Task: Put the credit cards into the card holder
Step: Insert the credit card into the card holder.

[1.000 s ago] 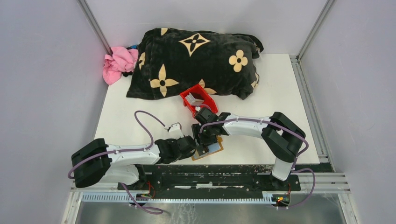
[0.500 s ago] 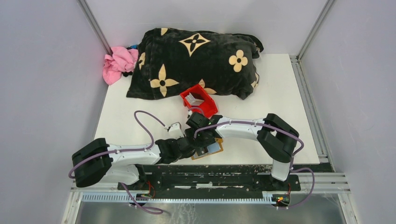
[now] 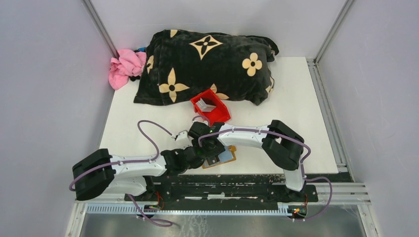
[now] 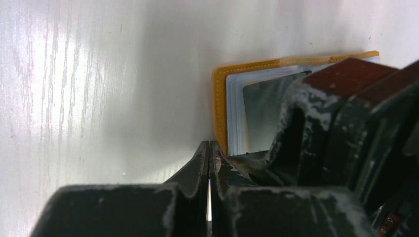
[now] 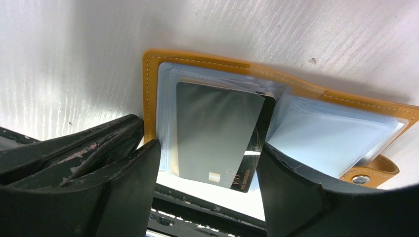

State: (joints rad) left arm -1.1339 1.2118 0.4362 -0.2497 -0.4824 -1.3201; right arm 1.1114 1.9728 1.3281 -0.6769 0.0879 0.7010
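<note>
left end effector point(image 4: 210, 148) is resting fully closed, gripping nothing, just beside the card holder point(image 5: 153, 89) | right end effector point(image 5: 207, 148) is standing wide apart, straddling a grey credit card point(image 5: 212, 128) lying on the open holder's clear pockets | holder is lying at lower centre of the overhead frame on the desk point(image 3: 296, 98)

Left claw point(image 4: 209, 160), tightly closed, just beside the tan card holder's point(image 4: 220, 98) corner.

Counted two arms: left arm point(image 3: 133, 168), right arm point(image 3: 247, 133). One card holder point(image 5: 151, 94) was present, with one dark card point(image 5: 212, 133) on it. One red bin point(image 3: 221, 114) held pale cards point(image 3: 206, 104), number unreadable. One flowered blanket point(image 3: 207, 64); one pink cloth point(image 3: 126, 66).
</note>
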